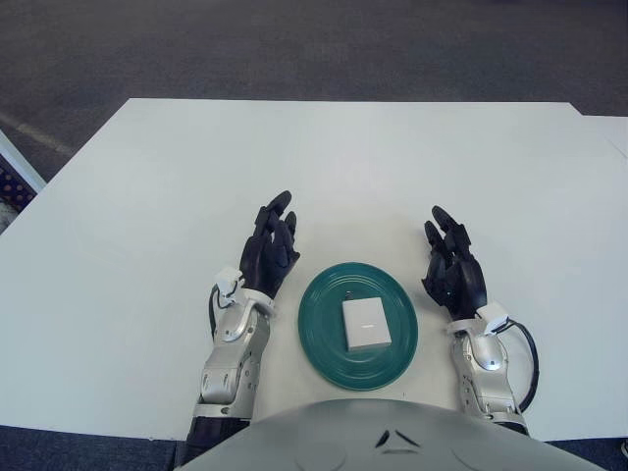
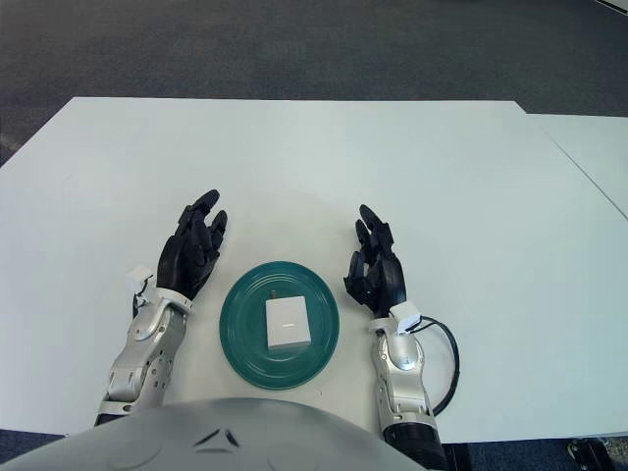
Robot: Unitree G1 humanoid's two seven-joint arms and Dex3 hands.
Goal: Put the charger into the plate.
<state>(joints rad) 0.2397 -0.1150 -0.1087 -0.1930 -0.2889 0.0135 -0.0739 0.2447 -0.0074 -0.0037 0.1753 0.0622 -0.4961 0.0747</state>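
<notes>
A white square charger (image 1: pixel 364 325) lies flat in the middle of a dark green plate (image 1: pixel 322 339) near the table's front edge. My left hand (image 1: pixel 269 250) shows just left of the plate, fingers stretched forward and holding nothing. My right hand (image 1: pixel 451 265) shows just right of the plate, fingers likewise relaxed and empty. Neither hand touches the plate or the charger.
The white table (image 1: pixel 343 167) stretches wide beyond the plate. Dark carpet (image 1: pixel 294 44) lies past its far edge. A second white surface (image 2: pixel 589 147) shows at the right. My torso (image 1: pixel 383 437) fills the bottom of the view.
</notes>
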